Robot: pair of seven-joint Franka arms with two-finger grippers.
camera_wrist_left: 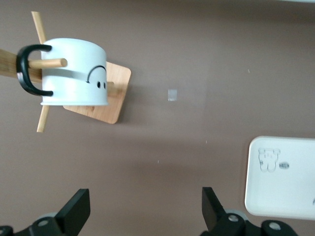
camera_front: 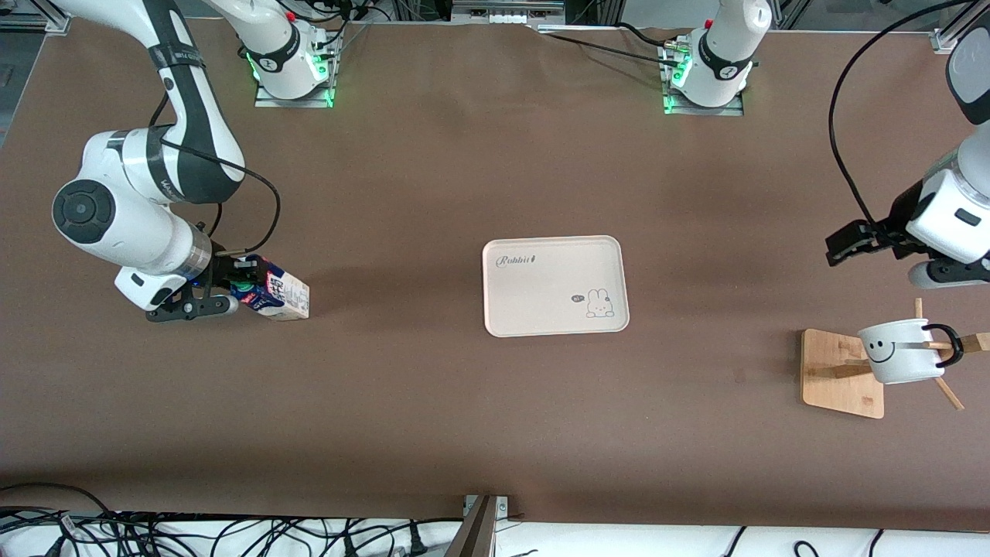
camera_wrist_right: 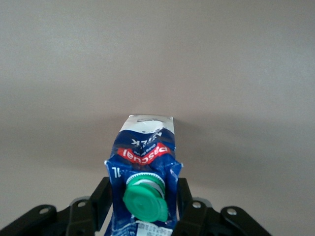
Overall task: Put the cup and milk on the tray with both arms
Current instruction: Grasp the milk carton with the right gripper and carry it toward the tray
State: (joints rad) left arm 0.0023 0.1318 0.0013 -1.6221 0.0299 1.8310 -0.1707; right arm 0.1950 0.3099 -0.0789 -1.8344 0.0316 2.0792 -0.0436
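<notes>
The milk [camera_front: 280,295], a blue and white carton with a green cap, is at the right arm's end of the table, standing upright. My right gripper [camera_front: 246,288] is closing on its cap end. In the right wrist view the milk [camera_wrist_right: 143,157] sits between the fingers [camera_wrist_right: 101,196]. The cup [camera_front: 899,352], white with a smiley face, hangs by its black handle on a peg of a wooden stand. My left gripper [camera_front: 844,246] is open and empty, in the air beside the stand. The left wrist view shows the cup [camera_wrist_left: 74,73] and the tray [camera_wrist_left: 283,177]. The cream tray [camera_front: 554,286] lies empty at mid-table.
The wooden stand [camera_front: 839,375] has a square base and several pegs sticking out at the left arm's end. Both arm bases stand along the table edge farthest from the front camera. Cables lie off the table's near edge.
</notes>
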